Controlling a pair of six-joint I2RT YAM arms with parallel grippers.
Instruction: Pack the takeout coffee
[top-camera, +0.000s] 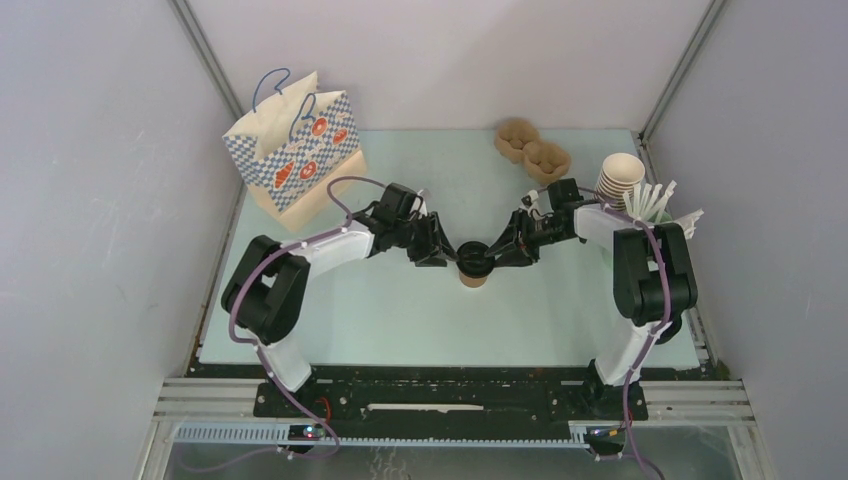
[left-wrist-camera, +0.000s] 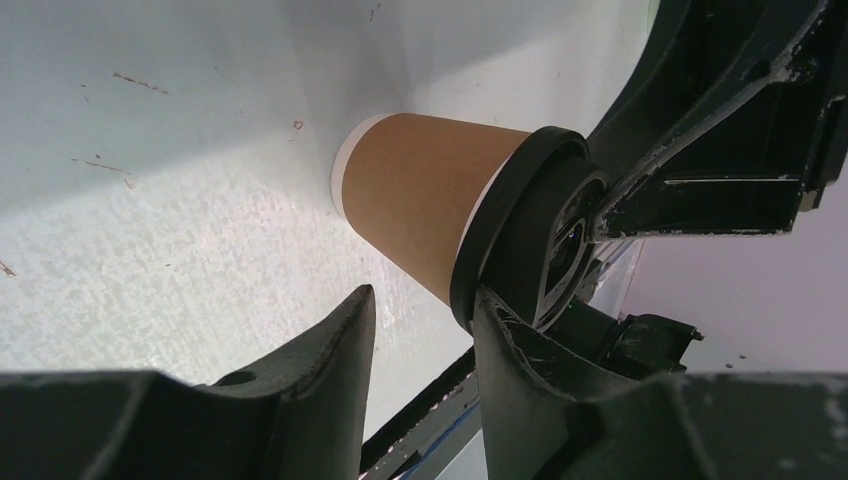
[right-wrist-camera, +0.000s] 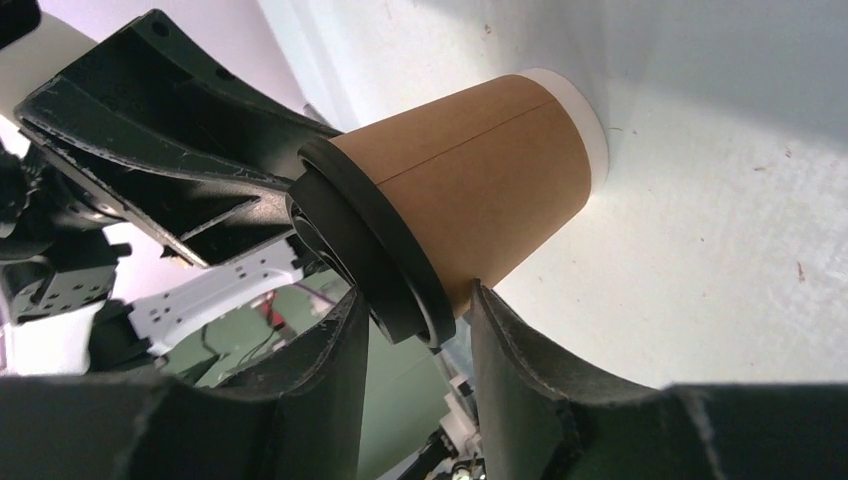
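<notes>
The right gripper (right-wrist-camera: 415, 298) stands half open astride the round black plastic lid (right-wrist-camera: 395, 255) of a small brown kraft-paper cup (right-wrist-camera: 480, 170); whether it pinches the lid I cannot tell. The left gripper (left-wrist-camera: 422, 295), half open and holding nothing, is just beside that lid. The cup stands upright in the middle of the pale green table (top-camera: 400, 320), contents hidden. The print on the blue-checked paper bag (top-camera: 295, 150) is too small to read.
</notes>
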